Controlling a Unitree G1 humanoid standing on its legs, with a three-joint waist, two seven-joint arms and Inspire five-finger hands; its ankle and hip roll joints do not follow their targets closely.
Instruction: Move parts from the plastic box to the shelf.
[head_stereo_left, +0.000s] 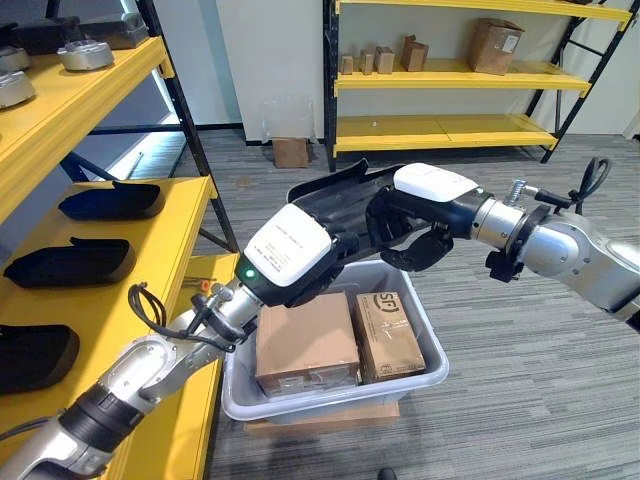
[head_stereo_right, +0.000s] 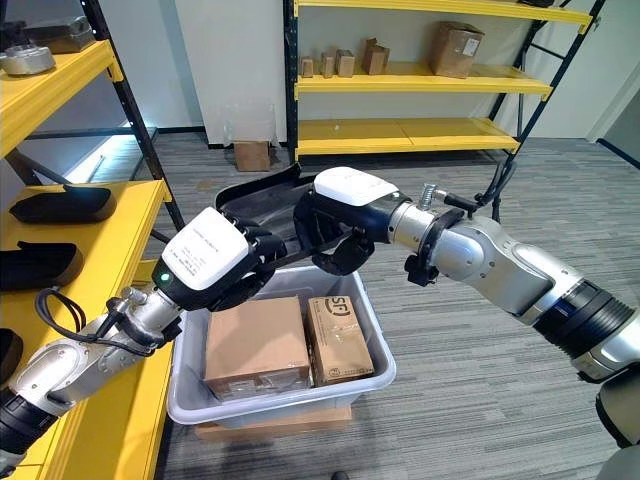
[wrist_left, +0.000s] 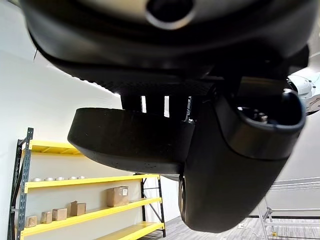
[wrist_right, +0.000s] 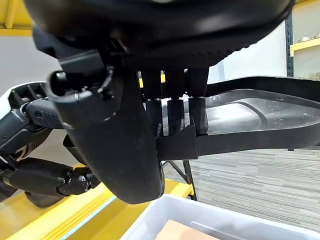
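A black moulded tray-like part hangs above the grey plastic box. Both hands hold it. My left hand is shut on its near left end; in the left wrist view the part sits between the fingers and the thumb. My right hand is shut on its right edge; in the right wrist view the fingers hook over the part's rim with the thumb below. Two cardboard packages lie in the box.
The yellow shelf stands at my left with similar black parts on it. Metal parts sit on its upper level. A second yellow rack with cardboard boxes stands at the far wall.
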